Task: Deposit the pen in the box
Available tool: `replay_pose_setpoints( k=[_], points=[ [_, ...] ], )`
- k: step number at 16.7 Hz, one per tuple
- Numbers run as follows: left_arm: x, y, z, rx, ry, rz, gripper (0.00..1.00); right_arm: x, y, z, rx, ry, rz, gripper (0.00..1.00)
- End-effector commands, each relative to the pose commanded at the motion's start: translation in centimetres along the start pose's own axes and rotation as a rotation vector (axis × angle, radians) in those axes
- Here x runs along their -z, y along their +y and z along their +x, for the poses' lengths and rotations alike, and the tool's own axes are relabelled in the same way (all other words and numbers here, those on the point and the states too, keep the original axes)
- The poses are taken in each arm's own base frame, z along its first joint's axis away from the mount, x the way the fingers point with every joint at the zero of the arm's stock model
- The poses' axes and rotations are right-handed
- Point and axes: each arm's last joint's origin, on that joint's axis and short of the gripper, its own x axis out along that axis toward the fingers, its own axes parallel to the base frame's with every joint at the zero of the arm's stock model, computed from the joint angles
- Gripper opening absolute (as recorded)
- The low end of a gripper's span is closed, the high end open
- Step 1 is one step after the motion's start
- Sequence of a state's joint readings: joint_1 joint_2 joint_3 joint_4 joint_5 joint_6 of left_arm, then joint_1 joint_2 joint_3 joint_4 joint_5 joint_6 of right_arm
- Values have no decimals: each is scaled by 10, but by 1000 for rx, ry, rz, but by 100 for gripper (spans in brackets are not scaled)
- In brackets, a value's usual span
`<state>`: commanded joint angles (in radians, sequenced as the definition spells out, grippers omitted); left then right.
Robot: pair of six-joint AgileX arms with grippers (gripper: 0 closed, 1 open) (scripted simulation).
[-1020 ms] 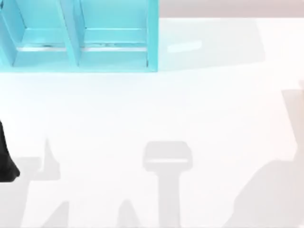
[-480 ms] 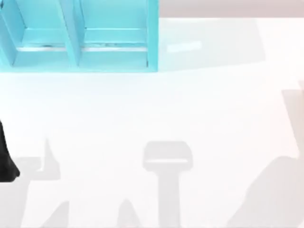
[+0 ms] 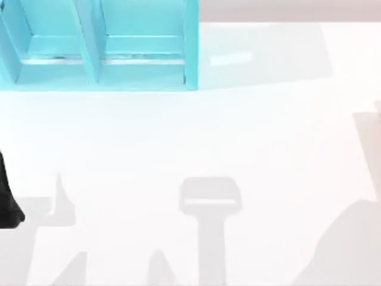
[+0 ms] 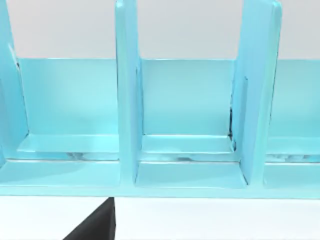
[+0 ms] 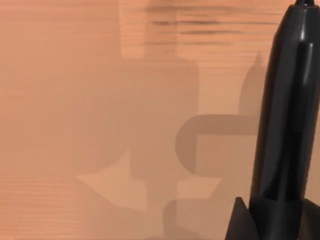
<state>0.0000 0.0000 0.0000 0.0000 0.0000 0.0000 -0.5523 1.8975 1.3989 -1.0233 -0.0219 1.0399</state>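
Where right jaws clasp the pen, box top-left

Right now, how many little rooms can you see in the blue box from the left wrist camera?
3. In the box, one room sits on each side of the middle one; both side rooms are cut off at the picture's edges, so more may be hidden.
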Motion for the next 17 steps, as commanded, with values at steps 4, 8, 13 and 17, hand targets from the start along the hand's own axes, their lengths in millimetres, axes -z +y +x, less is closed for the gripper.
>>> replay_pose_setpoints(
  k=[4, 8, 13, 17],
  points=[
    [0, 0, 0, 0, 0, 0, 100, 0, 0, 0, 0, 0, 0, 45],
    [0, 0, 0, 0, 0, 0, 100, 0, 0, 0, 0, 0, 0, 75],
    [0, 0, 0, 0, 0, 0, 100, 0, 0, 0, 0, 0, 0, 100],
    [0, 0, 0, 0, 0, 0, 100, 0, 0, 0, 0, 0, 0, 100]
  ],
)
